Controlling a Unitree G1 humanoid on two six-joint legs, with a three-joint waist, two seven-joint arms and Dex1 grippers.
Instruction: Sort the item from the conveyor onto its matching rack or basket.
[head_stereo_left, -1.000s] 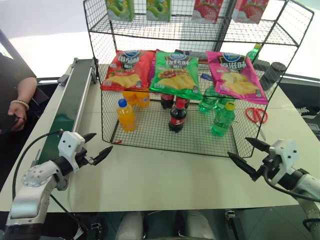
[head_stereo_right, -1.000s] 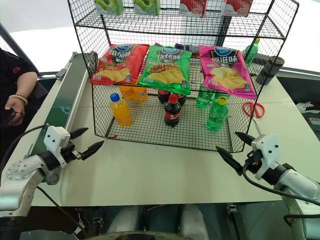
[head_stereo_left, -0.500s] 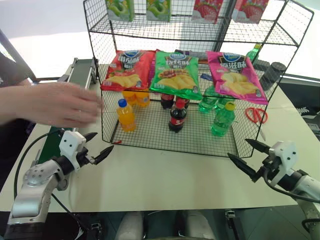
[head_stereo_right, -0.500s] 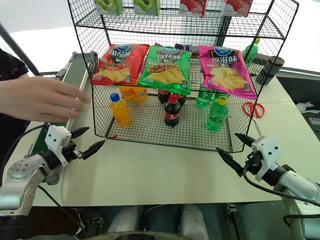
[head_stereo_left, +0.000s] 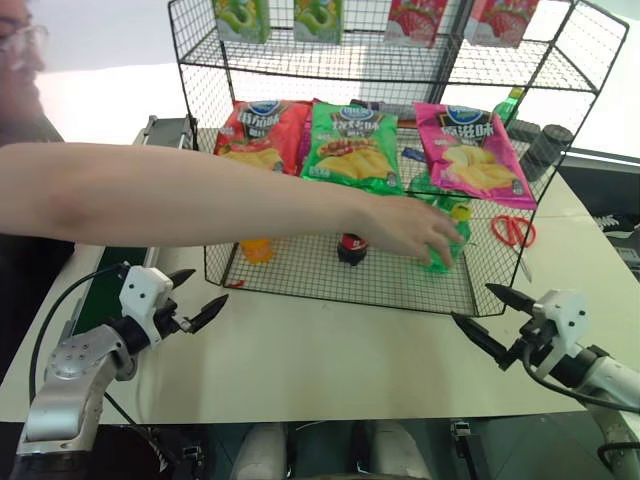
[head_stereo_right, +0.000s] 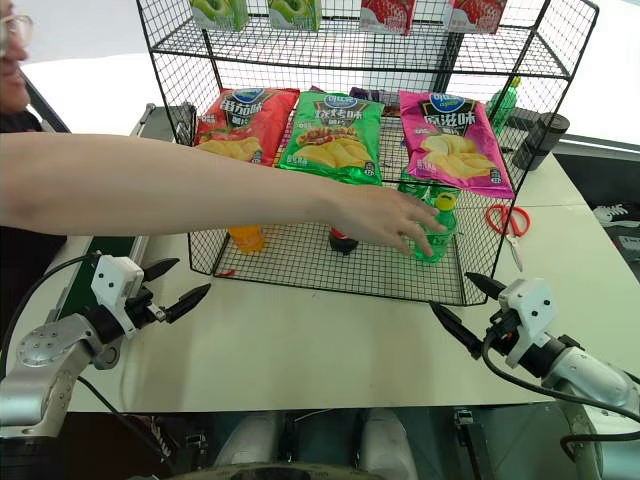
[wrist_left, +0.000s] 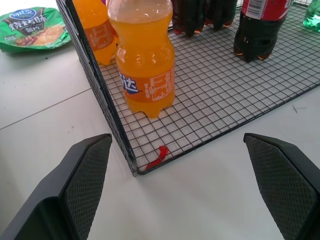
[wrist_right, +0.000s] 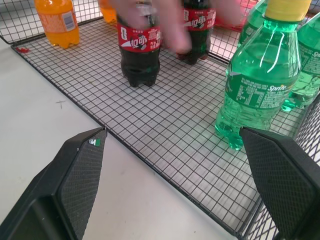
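A clear-green soda bottle (wrist_right: 257, 82) with a yellow cap stands at the front right of the black wire rack's (head_stereo_left: 330, 290) bottom tier, with more green bottles behind it. A person's hand (head_stereo_left: 415, 232) reaches across the rack from the left and hovers near this bottle. The dark-green conveyor (head_stereo_left: 100, 295) runs along the table's left side, mostly behind the person's arm. My left gripper (head_stereo_left: 205, 285) hovers open near the rack's front left corner. My right gripper (head_stereo_left: 472, 303) hovers open in front of the rack's front right corner. Both are empty.
A cola bottle (wrist_right: 140, 47) and an orange soda bottle (wrist_left: 145, 60) stand on the same tier. Chip bags (head_stereo_left: 350, 145) lie on the tier above. Red scissors (head_stereo_left: 512, 230) and a dark cup (head_stereo_left: 545, 150) sit right of the rack. Bare white table (head_stereo_left: 330, 350) lies between my grippers.
The person's arm has stretched rightwards across the rack front, from near the conveyor towards the green bottle. Both of my grippers have stayed where they were, still open.
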